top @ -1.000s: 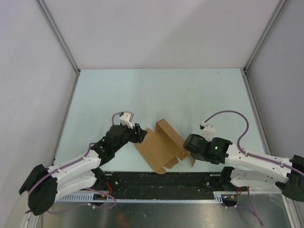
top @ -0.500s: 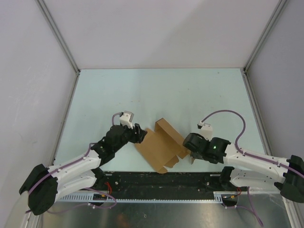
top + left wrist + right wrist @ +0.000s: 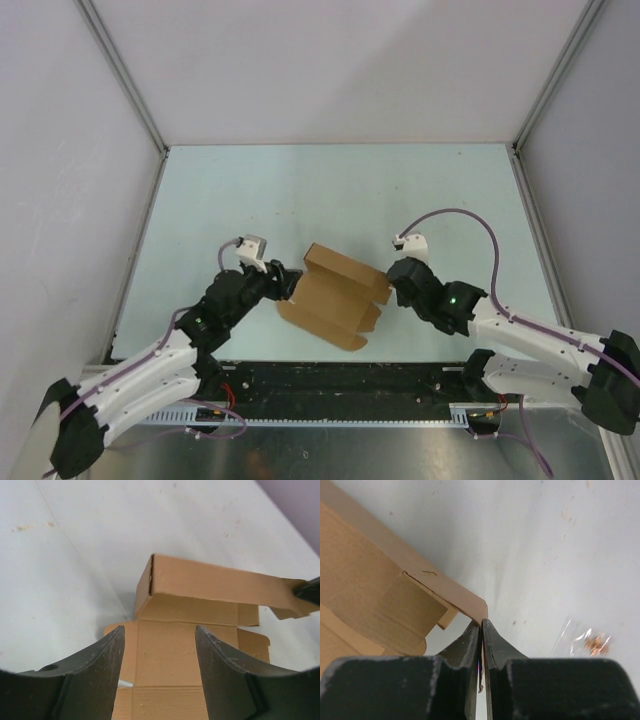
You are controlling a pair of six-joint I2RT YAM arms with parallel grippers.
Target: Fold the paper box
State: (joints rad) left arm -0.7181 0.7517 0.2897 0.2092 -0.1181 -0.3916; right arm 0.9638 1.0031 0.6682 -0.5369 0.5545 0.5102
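Observation:
The brown paper box [image 3: 333,295] lies partly folded in the middle of the table, its far panel raised [image 3: 210,582]. My right gripper [image 3: 391,283] is shut on the corner of that raised flap [image 3: 465,600], the cardboard pinched between its fingers [image 3: 470,650]. My left gripper [image 3: 290,283] is at the box's left edge, open, with its two fingers [image 3: 95,675] standing over the flat panel [image 3: 170,655] and nothing between them.
A small scrap of clear wrap with a copper-coloured bit [image 3: 592,642] lies on the table right of the right gripper. Grey walls enclose the pale green table [image 3: 330,190] on three sides. A black rail [image 3: 340,385] runs along the near edge.
My right gripper has moved toward the far side of the table with the flap, swinging the box's far panel over. The box has turned and shifted left. My left arm has moved back slightly with it.

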